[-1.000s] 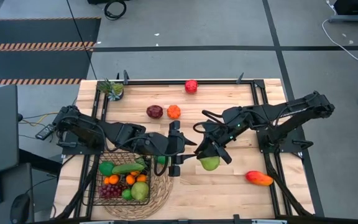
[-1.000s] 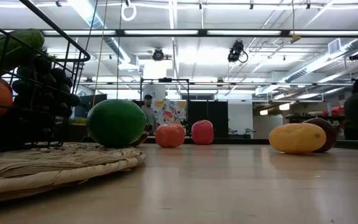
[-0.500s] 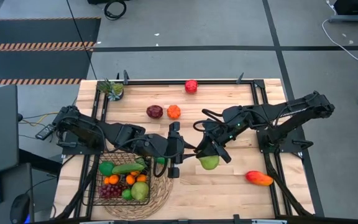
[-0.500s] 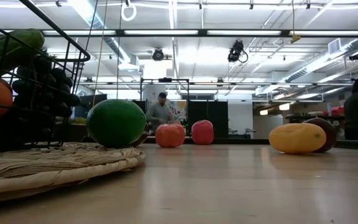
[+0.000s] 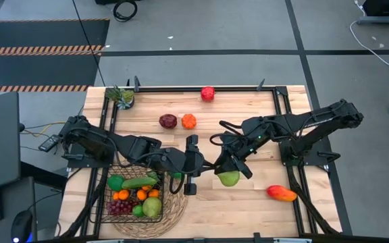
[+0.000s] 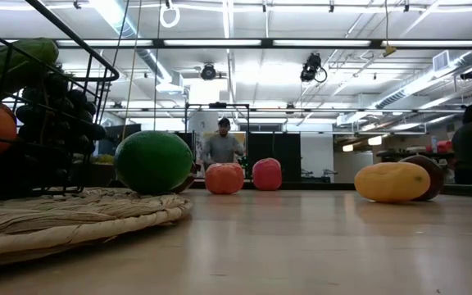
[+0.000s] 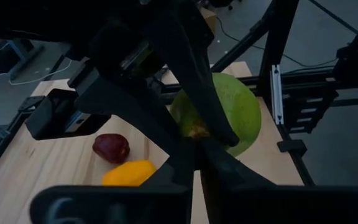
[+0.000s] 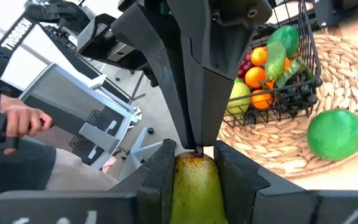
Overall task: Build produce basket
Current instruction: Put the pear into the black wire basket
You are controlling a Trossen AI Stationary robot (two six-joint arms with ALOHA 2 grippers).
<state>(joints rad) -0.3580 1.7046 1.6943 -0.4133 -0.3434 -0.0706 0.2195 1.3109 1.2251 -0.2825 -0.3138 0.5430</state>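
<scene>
The jaws of the left gripper (image 7: 199, 140) are clenched on the short brown stem of the green pear (image 7: 229, 106). The jaws of the right gripper (image 8: 194, 171) are clamped on the pear's body from both sides. The fruit is thus held by both arms at once above the worktop (image 5: 248, 202), so the step in hand is judged to be a handover.

A stem grip is thin and likely to slip or swing. The right jaws should therefore be opened slowly and only slightly at first, so that the hold can be tested before the pear is fully released. The right arm is best drawn straight back, away from the left jaws, so the fruit is not knocked.

The basket (image 5: 107, 202) is seen behind the left jaws, back along the left arm, on the round straw mat (image 5: 177, 206). It is already loaded with produce. A green lime (image 8: 335, 134) lies on the mat between the jaws and the basket, and should be cleared by a raised carry. The pear should be lowered into a free gap before it is let go. A mango (image 5: 281, 194) lies well beyond the right jaws.
</scene>
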